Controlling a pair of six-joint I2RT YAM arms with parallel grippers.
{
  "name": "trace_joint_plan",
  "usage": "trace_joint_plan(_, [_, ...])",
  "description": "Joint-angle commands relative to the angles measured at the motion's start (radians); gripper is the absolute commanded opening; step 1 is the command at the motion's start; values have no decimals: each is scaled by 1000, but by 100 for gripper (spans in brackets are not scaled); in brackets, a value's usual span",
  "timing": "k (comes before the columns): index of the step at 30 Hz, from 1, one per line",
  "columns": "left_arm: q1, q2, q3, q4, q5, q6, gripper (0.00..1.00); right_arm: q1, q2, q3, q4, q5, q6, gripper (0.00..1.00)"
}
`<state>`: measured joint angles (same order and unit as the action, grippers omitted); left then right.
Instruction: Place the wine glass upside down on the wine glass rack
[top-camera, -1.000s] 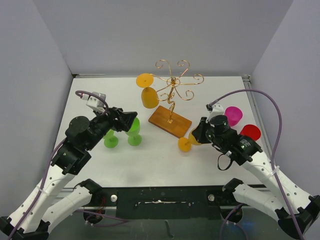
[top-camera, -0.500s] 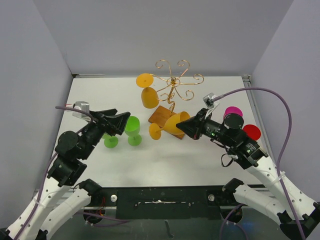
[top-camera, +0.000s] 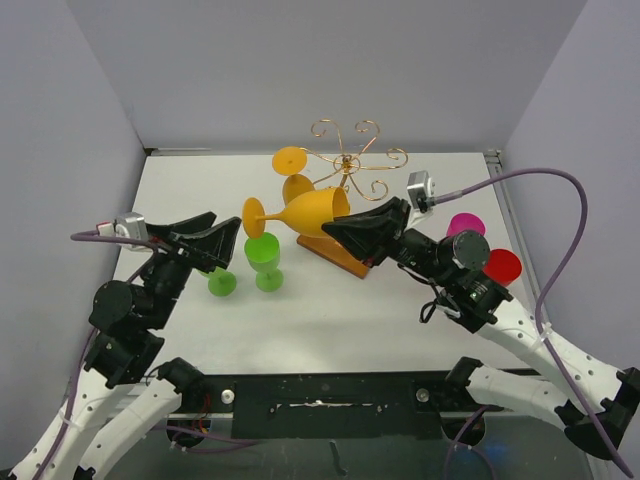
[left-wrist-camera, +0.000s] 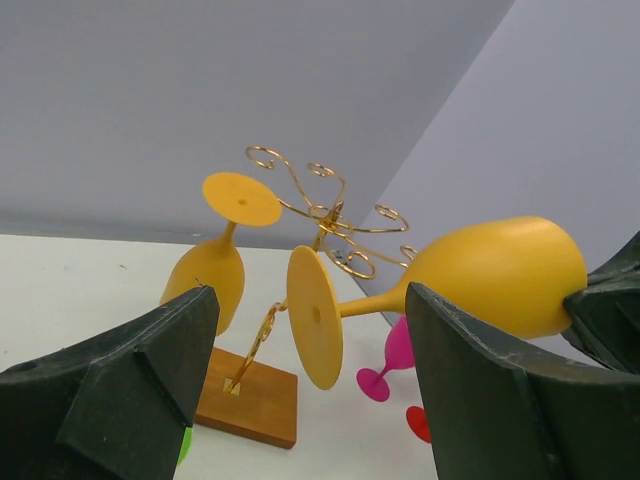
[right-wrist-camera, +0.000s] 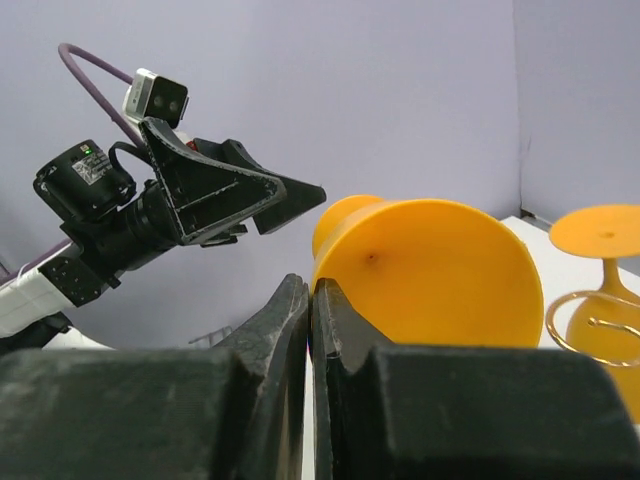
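Pinching the wine glass (top-camera: 305, 212) by its bowl rim only, right jaws clamped on that thin edge, sideways in mid-air close by the wine glass rack (top-camera: 345, 165), foot toward the wide-apart, empty left jaws. Likely to pivot or slip while inverting; may also knock the hung orange glass (top-camera: 289, 161) or snag a scroll.

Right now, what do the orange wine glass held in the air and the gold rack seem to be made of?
Orange goblet-shaped wine glass: probably moulded plastic, matte; fully opaque, even colour, only soft highlights. Thin gold scrolled wire wine glass rack: likely metal wire, polished; it glints along its curls. Its rectangular brown base: seemingly wood, smooth with a slight sheen; grain too faint to confirm.
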<state>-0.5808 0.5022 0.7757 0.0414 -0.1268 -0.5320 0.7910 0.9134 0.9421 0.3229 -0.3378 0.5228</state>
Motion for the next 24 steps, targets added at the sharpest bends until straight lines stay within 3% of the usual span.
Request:
trace_joint_plan(1, [-1, -53, 6, 76, -78, -15, 73, 73, 25, 44, 208, 110, -81, 0])
trace_joint_plan(9, [-1, -94, 31, 8, -259, -186, 73, 219, 131, 83, 306, 335, -265, 0])
trace_joint_plan(14, [-2, -63, 50, 20, -212, -279, 73, 275, 216, 108, 400, 405, -346, 0])
trace_joint_plan(24, [-1, -6, 1, 128, -219, -492, 72, 301, 328, 104, 539, 350, -403, 0])
